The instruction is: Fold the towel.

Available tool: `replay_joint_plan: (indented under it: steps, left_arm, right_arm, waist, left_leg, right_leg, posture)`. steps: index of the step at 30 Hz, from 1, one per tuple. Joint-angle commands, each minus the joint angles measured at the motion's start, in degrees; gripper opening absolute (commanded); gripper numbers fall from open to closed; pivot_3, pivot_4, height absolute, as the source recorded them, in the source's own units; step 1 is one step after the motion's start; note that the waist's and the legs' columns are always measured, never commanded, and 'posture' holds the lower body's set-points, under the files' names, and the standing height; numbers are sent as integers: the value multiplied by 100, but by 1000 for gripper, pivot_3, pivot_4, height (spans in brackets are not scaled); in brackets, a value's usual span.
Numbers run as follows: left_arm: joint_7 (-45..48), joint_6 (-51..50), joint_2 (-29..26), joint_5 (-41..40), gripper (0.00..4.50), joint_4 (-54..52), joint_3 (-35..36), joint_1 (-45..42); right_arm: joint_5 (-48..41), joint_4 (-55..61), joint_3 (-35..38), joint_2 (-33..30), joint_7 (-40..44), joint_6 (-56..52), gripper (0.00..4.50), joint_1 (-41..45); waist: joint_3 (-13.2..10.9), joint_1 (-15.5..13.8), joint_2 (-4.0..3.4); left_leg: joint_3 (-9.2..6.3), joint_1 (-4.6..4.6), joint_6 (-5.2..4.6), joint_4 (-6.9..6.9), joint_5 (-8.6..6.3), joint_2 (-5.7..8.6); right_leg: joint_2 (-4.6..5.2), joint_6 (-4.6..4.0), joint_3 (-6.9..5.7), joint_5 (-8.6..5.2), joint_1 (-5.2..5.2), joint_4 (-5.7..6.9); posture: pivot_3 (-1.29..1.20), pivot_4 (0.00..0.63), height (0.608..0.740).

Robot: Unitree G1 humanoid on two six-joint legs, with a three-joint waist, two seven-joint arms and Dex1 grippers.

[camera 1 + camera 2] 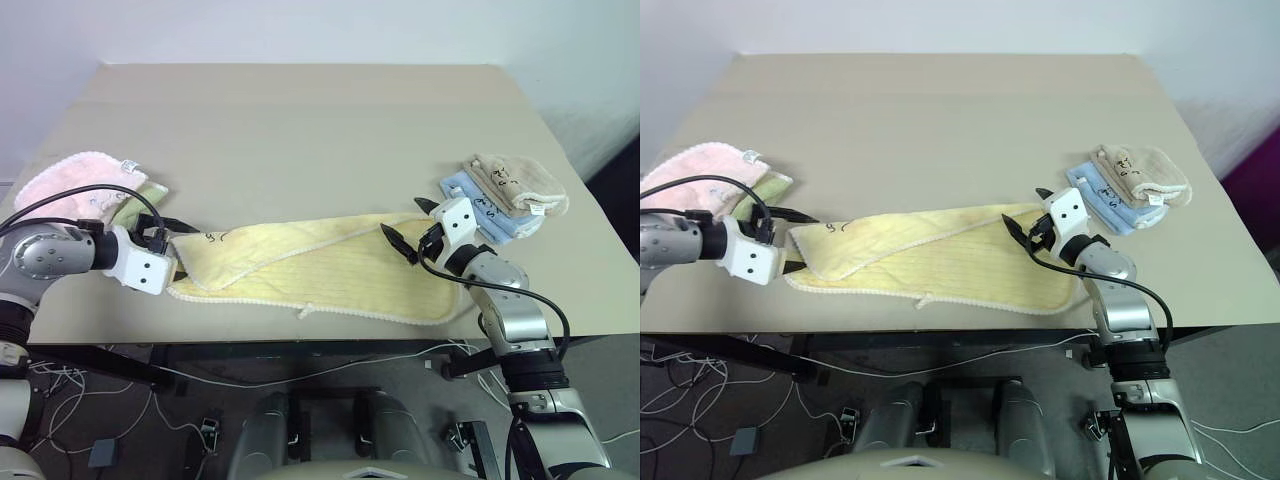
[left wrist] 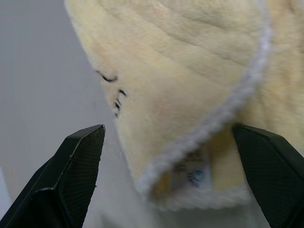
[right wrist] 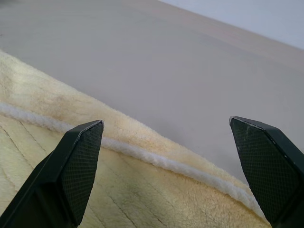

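- Left gripper (image 1: pixel 183 243): fingers spread wide apart, nothing between them. It sits at the towel's left end, one finger past the far side of that end and the other at its near side. In the left wrist view the rounded corner of the towel lies between the two fingers (image 2: pixel 76 166) without being pinched.
- Right gripper (image 1: pixel 413 228): fingers also wide apart, holding nothing. It hangs over the right end of the towel, pointing roughly level toward the left. In the right wrist view the towel's far edge with its whitish trim runs across between the fingers (image 3: pixel 71 161).
- Towel (image 1: pixel 330 275): pale yellow, laid lengthwise across the near part of the table, left to right. Its far long edge is turned over onto itself along most of its length, forming a flap that narrows toward the right. Small black marks show near the left end, and a small tag (image 2: pixel 192 175) sits at that corner. A short loop sticks out from the near edge.
- Table (image 1: pixel 300 130): beige top, towel close to its near edge.
- Pink towel (image 1: pixel 70 185): at the left edge of the table, just beyond the left gripper.
- Stack of folded cloths (image 1: pixel 505 192): beige over light blue, at the right, just beyond the right gripper.
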State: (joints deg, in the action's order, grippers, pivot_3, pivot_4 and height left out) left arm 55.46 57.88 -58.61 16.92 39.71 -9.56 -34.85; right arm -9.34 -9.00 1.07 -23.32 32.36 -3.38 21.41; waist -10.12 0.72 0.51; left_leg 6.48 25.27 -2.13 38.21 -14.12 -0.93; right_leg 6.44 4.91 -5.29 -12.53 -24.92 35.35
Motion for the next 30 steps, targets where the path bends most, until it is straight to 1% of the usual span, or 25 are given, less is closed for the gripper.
replay_joint_plan:
  steps: [1,5,9,14,19,23,27,30]
  left_arm:
    - [-290,121,27,127,4500,-64,-90,-78]
    - [-446,101,119,105,4500,-225,-189,2]
    - [-317,54,222,-209,4500,-479,-277,167]
    - [-46,-29,173,-659,4500,-660,-349,276]
    - [56,-54,201,-763,4500,-681,-383,251]
    - [140,-134,286,-890,4500,-791,-433,373]
    - [249,-175,246,-974,4500,-828,-431,476]
    - [333,-165,220,-1101,3937,-872,-417,543]
  right_arm:
    - [-68,259,105,24,-44,27,4464,111]
    - [-63,241,93,43,-50,36,4464,122]
    - [-62,235,86,65,-59,39,4464,126]
    - [-63,249,92,66,-69,40,4464,110]
    - [-72,260,95,79,-78,38,4464,96]
    - [-80,260,101,87,-80,40,4464,98]
    - [-80,258,118,73,-70,41,4464,82]
    - [-79,254,115,67,-63,40,4500,80]
  waist:
    - [0,-1,0]
    - [0,-11,0]
    - [1,-8,-1]
    - [1,-2,-1]
    - [1,-6,-1]
    - [1,-7,-1]
    - [1,5,-1]
    - [1,9,-2]
  left_leg:
    - [0,0,0,0,0,0]
    - [0,0,0,1,0,0]
    - [-1,0,-1,1,0,0]
    - [-1,-1,-1,2,0,0]
    - [-1,-1,-1,2,0,0]
    - [-1,-1,-1,2,0,0]
    - [-2,-2,-1,2,0,-1]
    - [0,-2,-1,2,0,0]
  right_leg:
    - [0,0,0,0,0,1]
    - [1,1,0,0,1,1]
    - [1,1,0,-1,2,1]
    - [1,1,0,-1,2,2]
    - [1,1,0,-1,2,2]
    - [1,1,0,-1,3,2]
    - [0,1,0,-1,2,2]
    - [0,1,2,-1,2,2]
  posture:
    - [0,150,740]
    - [0,150,740]
    - [0,150,740]
    - [0,150,740]
    - [0,150,740]
    - [0,150,740]
    - [0,150,740]
    - [0,150,740]
